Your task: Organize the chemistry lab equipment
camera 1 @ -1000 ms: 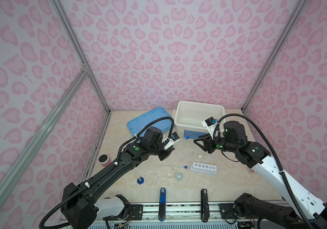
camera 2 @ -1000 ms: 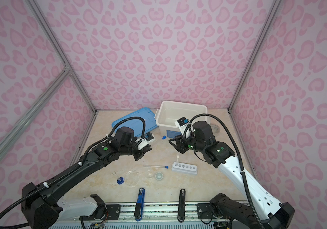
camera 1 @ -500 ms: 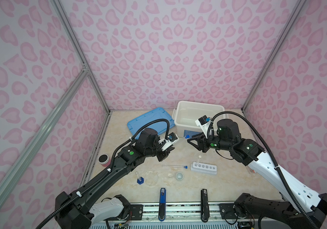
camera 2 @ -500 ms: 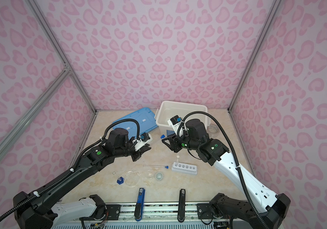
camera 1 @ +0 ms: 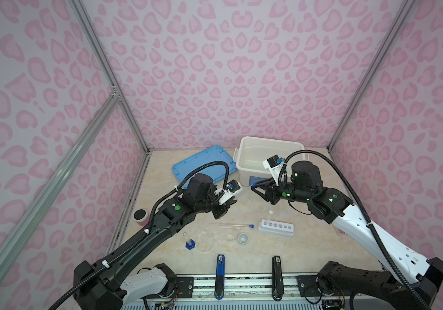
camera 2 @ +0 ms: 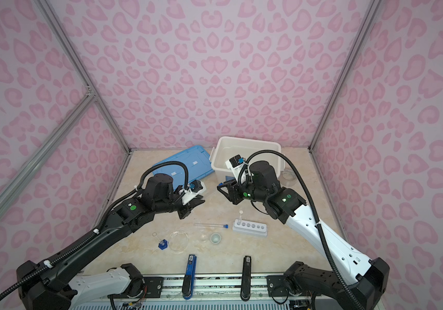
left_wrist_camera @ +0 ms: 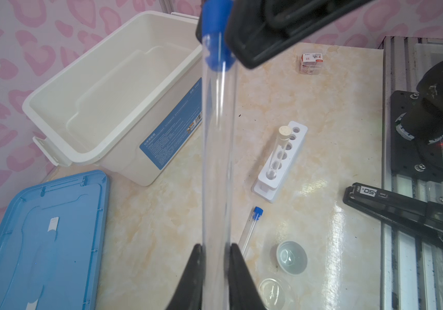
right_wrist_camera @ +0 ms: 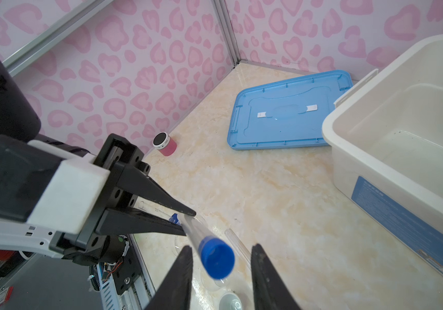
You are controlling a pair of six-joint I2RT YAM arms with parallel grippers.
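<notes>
My left gripper (left_wrist_camera: pixel 216 245) is shut on the lower end of a thin clear tube (left_wrist_camera: pixel 216 147), held above the table between the two arms. The tube's blue cap (right_wrist_camera: pixel 216 261) lies between the fingers of my right gripper (right_wrist_camera: pixel 221 246), which is open, with a gap on each side of the cap. In both top views the left gripper (camera 1: pixel 230 204) and right gripper (camera 1: pixel 253 186) nearly meet. The white six-hole rack (camera 1: pixel 276 228) holds a white-capped tube (camera 1: pixel 270 213). A second blue-capped tube (camera 1: pixel 236 225), round dish (camera 1: pixel 204 239), blue-based cylinder (camera 1: pixel 189 243) and white cup (camera 1: pixel 242 238) lie near the front.
A white bin (camera 1: pixel 270 142) stands at the back with its blue lid (camera 1: pixel 201 161) flat beside it. A pink jar (camera 1: pixel 141 217) sits by the left wall and a clear tape roll (camera 2: pixel 288 175) right of the bin. Two staplers (camera 1: pixel 220 271) (camera 1: pixel 276 269) rest at the front edge.
My right gripper has moved left to the tube in my left gripper and its jaws have narrowed around the blue cap. The left gripper has kept its grip and barely shifted.
</notes>
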